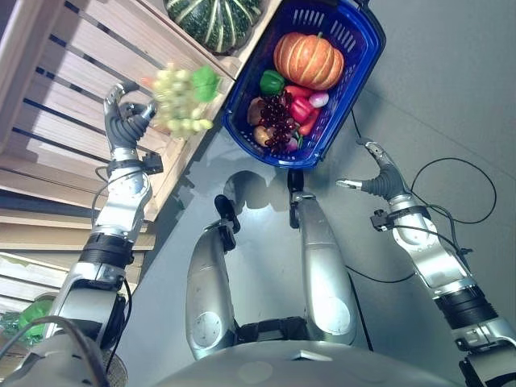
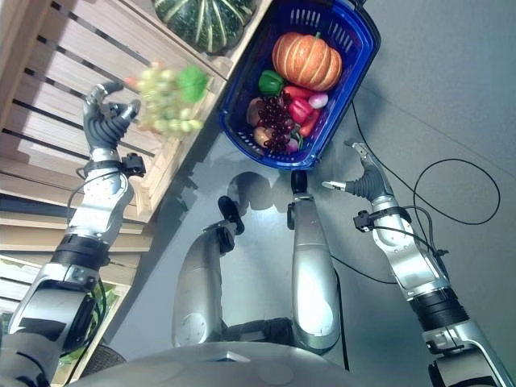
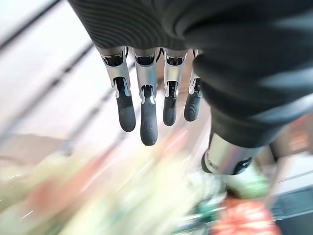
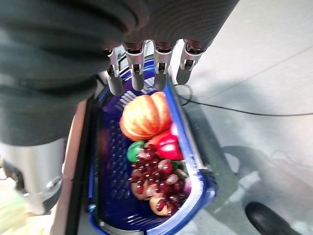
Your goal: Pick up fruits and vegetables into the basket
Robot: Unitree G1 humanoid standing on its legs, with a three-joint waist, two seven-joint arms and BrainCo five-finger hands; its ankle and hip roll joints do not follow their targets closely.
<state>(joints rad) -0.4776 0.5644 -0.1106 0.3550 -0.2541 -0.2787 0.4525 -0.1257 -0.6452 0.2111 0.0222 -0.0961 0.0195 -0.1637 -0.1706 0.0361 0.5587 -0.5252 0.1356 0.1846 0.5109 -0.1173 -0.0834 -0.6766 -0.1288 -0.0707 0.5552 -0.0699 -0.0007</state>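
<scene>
Green grape bunch with leaf at left hand, just beyond the fingertips, above slatted wooden shelf. Likely light, knobbly, swings; hold near stem. Blue plastic basket just beside. Right hand relaxed, empty.

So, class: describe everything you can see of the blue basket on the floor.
The basket is a deep blue plastic shopping basket with slotted walls and a raised rim. It sits upright on the grey floor, right beside the wooden crate shelf. Inside lie an orange pumpkin, a green pepper, a red pepper, dark red grapes and a few smaller pieces. Neither hand touches it; the right hand hangs open nearby.
</scene>
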